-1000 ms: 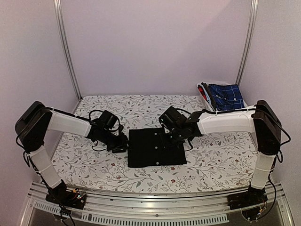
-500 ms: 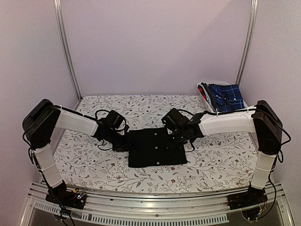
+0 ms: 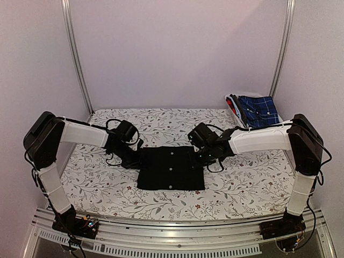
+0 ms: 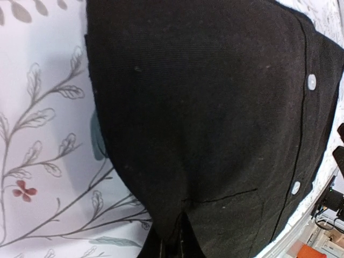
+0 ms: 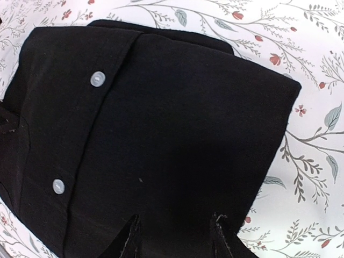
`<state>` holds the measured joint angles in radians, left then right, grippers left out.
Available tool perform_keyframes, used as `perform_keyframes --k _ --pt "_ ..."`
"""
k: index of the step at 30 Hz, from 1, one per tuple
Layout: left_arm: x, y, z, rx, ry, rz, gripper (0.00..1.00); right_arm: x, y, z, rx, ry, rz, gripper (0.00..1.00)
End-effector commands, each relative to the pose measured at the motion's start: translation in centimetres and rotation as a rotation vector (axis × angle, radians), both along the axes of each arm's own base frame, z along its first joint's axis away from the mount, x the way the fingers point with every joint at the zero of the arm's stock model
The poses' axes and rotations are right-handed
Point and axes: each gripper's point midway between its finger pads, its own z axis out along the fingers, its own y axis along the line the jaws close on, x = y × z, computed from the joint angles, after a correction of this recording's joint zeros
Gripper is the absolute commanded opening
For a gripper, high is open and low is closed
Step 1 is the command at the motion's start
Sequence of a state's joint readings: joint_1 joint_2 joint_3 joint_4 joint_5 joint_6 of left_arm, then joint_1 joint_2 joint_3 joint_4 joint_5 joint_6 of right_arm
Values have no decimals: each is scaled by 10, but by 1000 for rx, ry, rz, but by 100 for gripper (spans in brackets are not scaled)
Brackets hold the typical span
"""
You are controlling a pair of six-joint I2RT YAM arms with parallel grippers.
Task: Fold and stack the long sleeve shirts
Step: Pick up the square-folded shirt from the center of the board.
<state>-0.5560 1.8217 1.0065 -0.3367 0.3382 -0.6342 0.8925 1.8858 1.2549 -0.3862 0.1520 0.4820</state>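
Black shirt: the black shirt (image 3: 171,168) lies folded into a flat, roughly square pad on the middle of the tabletop (image 3: 242,180), its row of pale buttons (image 5: 97,78) facing up.
Shirt relative to left claw: the left claw (image 3: 135,158) is at the pad's far left corner. In the left wrist view the cloth puckers and draws in toward the fingertips.
Left claw: pinched tight, with the shirt's edge caught between the fingers.
Shirt relative to right claw: the right claw (image 3: 203,156) is at the pad's far right corner. In the right wrist view the shirt fills the frame just ahead of it.
Right claw: the fingers (image 5: 132,236) stand apart, over the cloth's far right part, and no fold is gathered between them.
Further off: a blue checked shirt (image 3: 259,110) sits folded at the far right corner of the tabletop, well apart from the black one.
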Motion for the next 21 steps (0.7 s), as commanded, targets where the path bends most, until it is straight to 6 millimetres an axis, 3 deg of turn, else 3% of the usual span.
perform_keyframes --k 1,3,9,14,16,21 --pt "4 10 4 24 8 -71 0 6 -12 -3 21 6 -42 43" --pt "6 10 2 28 15 -67 3 7 -13 -4 29 17 -46 43" --pt "13 24 9 49 -19 14 26 2 -23 -6 36 32 -70 45" --pt "12 34 11 41 -26 52 32 -2 -24 -19 28 68 -66 42" --pt "11 35 10 38 -28 57 36 -2 -24 -19 30 66 -72 36" --pt "4 37 4 24 -9 64 41 -3 -34 -29 3 78 -94 10"
